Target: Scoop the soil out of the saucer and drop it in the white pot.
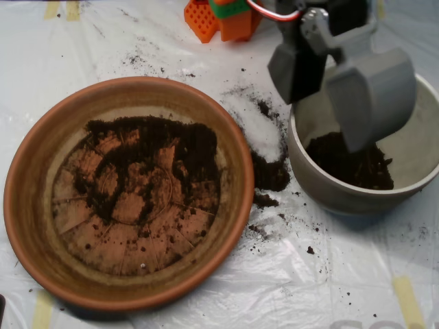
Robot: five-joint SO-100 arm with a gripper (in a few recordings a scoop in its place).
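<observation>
Terracotta saucer [27, 205] holds thin soil [147, 161]; white pot [329, 192] holds a heap.

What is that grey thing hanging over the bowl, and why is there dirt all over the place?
The grey thing is a scoop on the end of a small robot arm, a bit like a hand made from two shells. The picture comes from a camera that looks straight down at a table covered in white plastic sheet.

The scoop is over the white pot, which has some dark soil in the bottom. To the left is a wide orange clay saucer, and a thin layer of soil is spread over part of its floor. The robot's job is to carry soil from the saucer to the pot.

Some soil has spilled on the sheet between them, beside a bare, shiny patch of the plastic. At the top is an orange plastic part.
</observation>
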